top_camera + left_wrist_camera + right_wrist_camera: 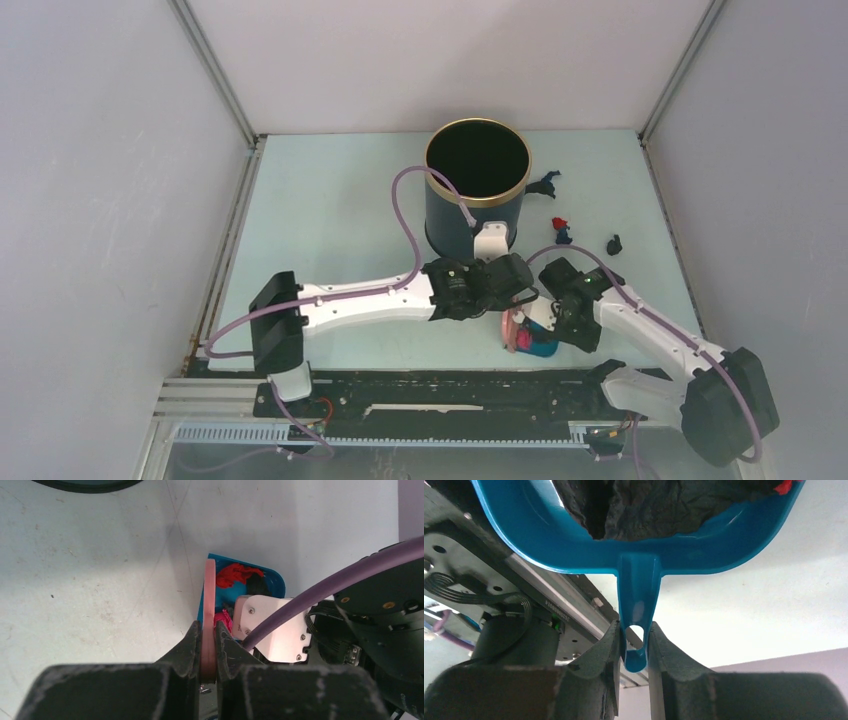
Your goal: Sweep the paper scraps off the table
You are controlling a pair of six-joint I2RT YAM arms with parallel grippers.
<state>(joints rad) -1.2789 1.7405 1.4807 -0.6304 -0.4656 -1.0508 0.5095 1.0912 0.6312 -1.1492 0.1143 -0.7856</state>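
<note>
Left jaws clamp brush; right jaws clamp dustpan handle; scraps beside bin.

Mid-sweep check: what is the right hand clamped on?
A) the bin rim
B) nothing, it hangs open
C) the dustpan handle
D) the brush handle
C: the right wrist view shows the right hand with its fingers closed on the thin blue handle of the dustpan.
</note>
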